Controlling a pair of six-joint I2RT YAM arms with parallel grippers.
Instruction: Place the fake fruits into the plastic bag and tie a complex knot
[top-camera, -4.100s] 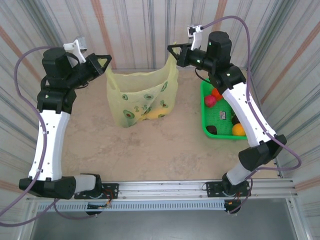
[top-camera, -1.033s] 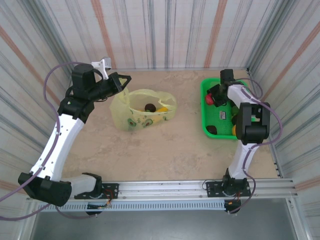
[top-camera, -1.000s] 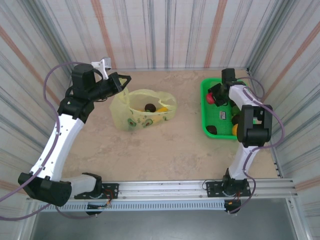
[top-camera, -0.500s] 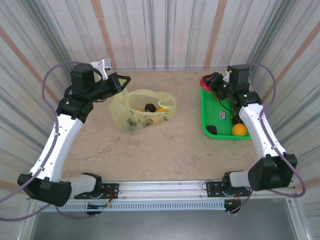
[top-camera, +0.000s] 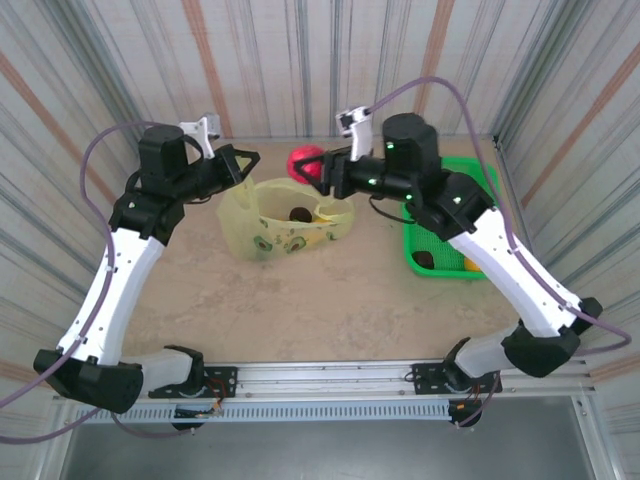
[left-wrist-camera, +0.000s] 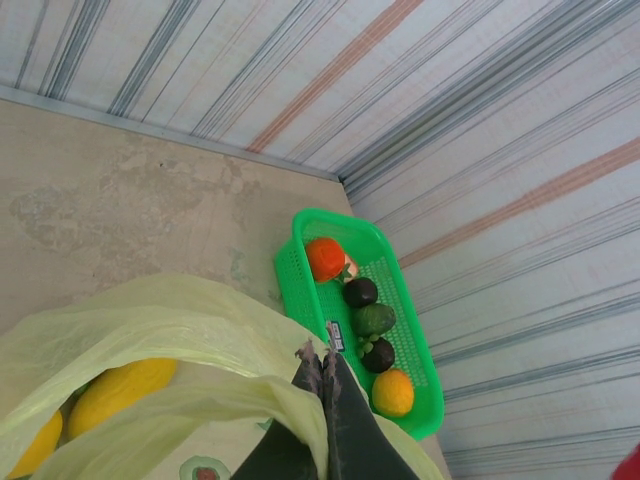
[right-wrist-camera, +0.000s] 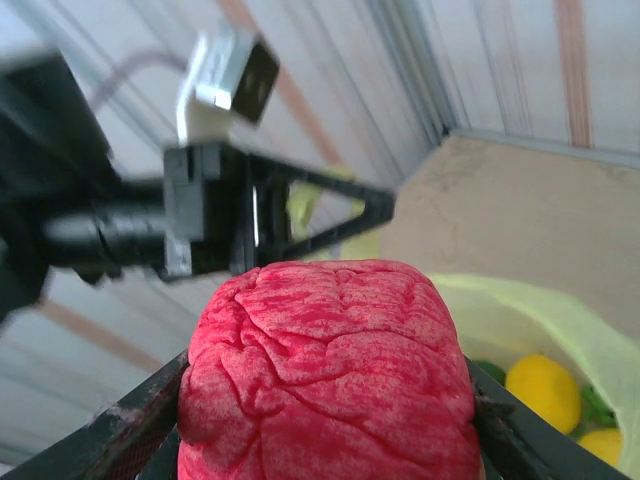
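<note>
Starting at 9 o'clock in the top view: clamping the left gripper (top-camera: 250, 162) flat on the raised rim of the plastic bag (top-camera: 262, 236), at the bag's 10 o'clock edge. Showing, in the left wrist view, dark fingers (left-wrist-camera: 340, 420) pressed together with yellow-green film folded between them. Letting the rest of the bag slump on the table (top-camera: 330, 300) at about 11 o'clock from centre, mouth gaping upward, a dark fruit (top-camera: 298, 213) and a yellow fruit (top-camera: 322, 212) lying inside. Leaving a narrow strip of bare table between the bag's far edge and the back wall (top-camera: 300, 70), and a broad open stretch from its 6 o'clock side down to the near rail (top-camera: 330, 375).

Gripping a red fruit (top-camera: 303, 162) by its sides in the right gripper (top-camera: 312, 170), at the bag's 12 o'clock rim — height above the rim hard to judge. Catching, in the right wrist view, the open bag mouth and yellow fruits low at 5 o'clock.

Finding the green basket (top-camera: 412, 262) at 3 o'clock, close to the right wall, well apart from the bag and partly under the right forearm, with several fruits lying in it — orange, dark and green ones in the left wrist view.
</note>
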